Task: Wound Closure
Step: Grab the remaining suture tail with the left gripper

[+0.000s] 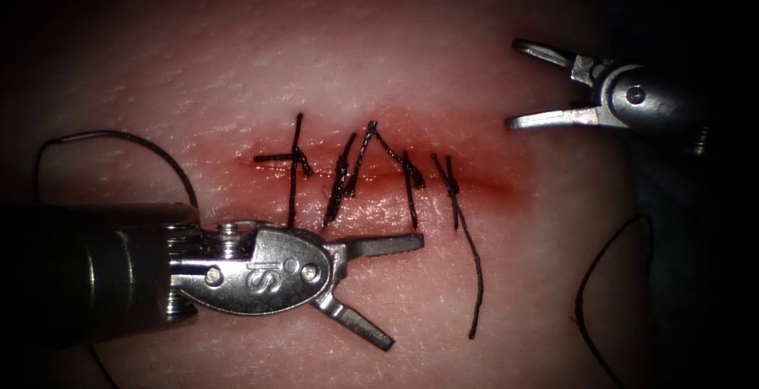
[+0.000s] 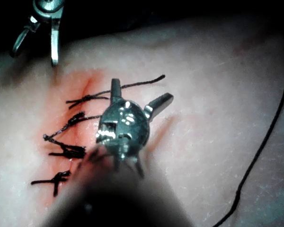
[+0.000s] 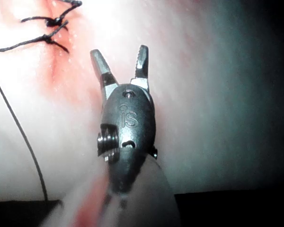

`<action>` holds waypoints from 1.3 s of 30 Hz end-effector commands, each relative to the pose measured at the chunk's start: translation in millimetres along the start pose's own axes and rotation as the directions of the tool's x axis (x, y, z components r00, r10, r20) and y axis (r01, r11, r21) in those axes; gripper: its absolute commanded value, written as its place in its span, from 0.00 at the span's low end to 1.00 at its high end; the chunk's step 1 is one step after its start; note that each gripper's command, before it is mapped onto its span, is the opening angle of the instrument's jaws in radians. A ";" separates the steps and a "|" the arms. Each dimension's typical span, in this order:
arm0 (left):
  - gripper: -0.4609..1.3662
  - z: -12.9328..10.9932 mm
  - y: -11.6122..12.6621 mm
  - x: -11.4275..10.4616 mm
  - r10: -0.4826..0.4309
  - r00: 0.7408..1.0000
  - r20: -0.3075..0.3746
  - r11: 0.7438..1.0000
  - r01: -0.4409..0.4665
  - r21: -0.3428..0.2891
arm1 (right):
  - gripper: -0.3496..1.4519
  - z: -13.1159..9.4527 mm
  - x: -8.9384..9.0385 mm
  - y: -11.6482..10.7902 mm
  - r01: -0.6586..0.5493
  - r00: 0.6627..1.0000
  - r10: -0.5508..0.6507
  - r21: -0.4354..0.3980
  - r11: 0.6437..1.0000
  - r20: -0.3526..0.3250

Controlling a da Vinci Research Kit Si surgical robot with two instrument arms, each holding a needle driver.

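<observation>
Four stitches (image 1: pixel 371 171) of dark thread are crossing the cut (image 1: pixel 379 177), which is running left-right across the middle of the tissue (image 1: pixel 332 57) in the endoscope view, w/ red fluid (image 1: pixel 482 169) staining the skin along it. A loose thread tail (image 1: pixel 473 278) is trailing down from the rightmost stitch onto bare tissue below the cut. The needle is partly hidden behind the left shaft, so can't say whether it's in the tissue.

Left claw (image 1: pixel 402 292) is sitting just below the cut, under the middle stitches, its jaws spread wide and pinching nothing; upper jaw is pointing right, nearly level, lower jaw angling down-right. In the left wrist view the same claw (image 2: pixel 141 94) is hovering beside the stitch row, jaws apart. The curved needle, with thread on its far-left end, is arcing up from behind the left shaft, left of the cut.

Right claw (image 1: pixel 518 82) is hanging off the right end of the cut, above it, also spread and empty, tips pointing left. Right wrist view is showing it (image 3: pixel 119 57) w/ jaws apart over bare tissue, near the end stitches. Another strand of thread (image 1: pixel 609 278) is curving over the dark edge at far right.
</observation>
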 end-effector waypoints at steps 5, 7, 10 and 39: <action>0.61 1.5 0.7 -0.4 0.008 1.000 0.004 1.000 -0.008 0.007 | 0.78 -0.1 0.0 -0.1 0.007 1.000 -0.007 0.004 1.000 -0.001; 0.61 2.1 0.9 -0.5 0.011 1.000 0.007 1.000 -0.011 0.012 | 0.78 -0.1 0.0 -0.2 0.007 1.000 -0.007 0.004 1.000 -0.001; 0.60 3.3 1.3 -0.5 0.014 1.000 0.010 1.000 -0.014 0.016 | 0.78 0.0 -0.1 -0.2 0.008 1.000 -0.008 0.003 1.000 -0.001; 0.33 8.0 -0.6 -2.9 0.047 0.998 -0.043 0.999 -0.048 -0.003 | 0.78 -0.2 -0.7 -1.2 0.019 1.000 -0.019 0.008 1.000 -0.003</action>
